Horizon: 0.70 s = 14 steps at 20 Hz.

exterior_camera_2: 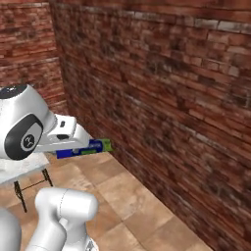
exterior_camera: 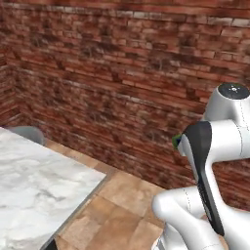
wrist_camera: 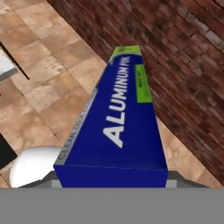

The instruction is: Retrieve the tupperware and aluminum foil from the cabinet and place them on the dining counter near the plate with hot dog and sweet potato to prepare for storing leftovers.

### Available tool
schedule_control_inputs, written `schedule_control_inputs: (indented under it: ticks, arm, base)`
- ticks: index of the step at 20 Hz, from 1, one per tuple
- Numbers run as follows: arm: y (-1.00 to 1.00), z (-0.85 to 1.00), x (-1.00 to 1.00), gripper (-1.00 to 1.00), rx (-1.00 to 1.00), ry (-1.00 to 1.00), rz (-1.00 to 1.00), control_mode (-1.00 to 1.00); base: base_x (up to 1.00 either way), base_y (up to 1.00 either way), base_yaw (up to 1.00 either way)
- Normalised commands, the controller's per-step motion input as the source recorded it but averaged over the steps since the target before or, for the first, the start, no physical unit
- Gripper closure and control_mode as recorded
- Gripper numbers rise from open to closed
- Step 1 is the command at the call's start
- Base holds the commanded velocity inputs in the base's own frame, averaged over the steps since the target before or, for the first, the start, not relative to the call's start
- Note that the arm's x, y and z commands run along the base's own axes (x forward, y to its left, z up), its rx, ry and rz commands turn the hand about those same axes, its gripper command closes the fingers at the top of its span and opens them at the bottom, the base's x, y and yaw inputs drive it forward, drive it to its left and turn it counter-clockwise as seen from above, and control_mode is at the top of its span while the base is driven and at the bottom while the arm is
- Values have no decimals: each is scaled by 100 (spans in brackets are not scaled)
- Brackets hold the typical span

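aluminum foil (wrist_camera: 118,127) | clamped lengthwise in gripper (wrist_camera: 111,183) (above floor)

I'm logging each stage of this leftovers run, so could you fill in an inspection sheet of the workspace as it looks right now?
Surface: white-grey veined marble dining counter, bare where visible.
Job's things: long blue aluminum foil box with white lettering, carried above the tiled floor.
Clutter: grey rounded object behind the counter's far edge, unidentifiable.
Grippers: gripper shut on the foil box.
Cables: nothing seen.
Surroundings: red brick wall, brown floor tiles.
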Motion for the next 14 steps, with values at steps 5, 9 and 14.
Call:
schedule_control_inputs:
  ticks: [5,9,14]
  arm:
    - [0,0,0,100,0,0,0,100]
    - [0,0,0,100,0,0,0,100]
    - [0,0,0,100,0,0,0,100]
  base:
    - [100,-6,58]
    - [100,-26,56]
    - [100,-61,49]
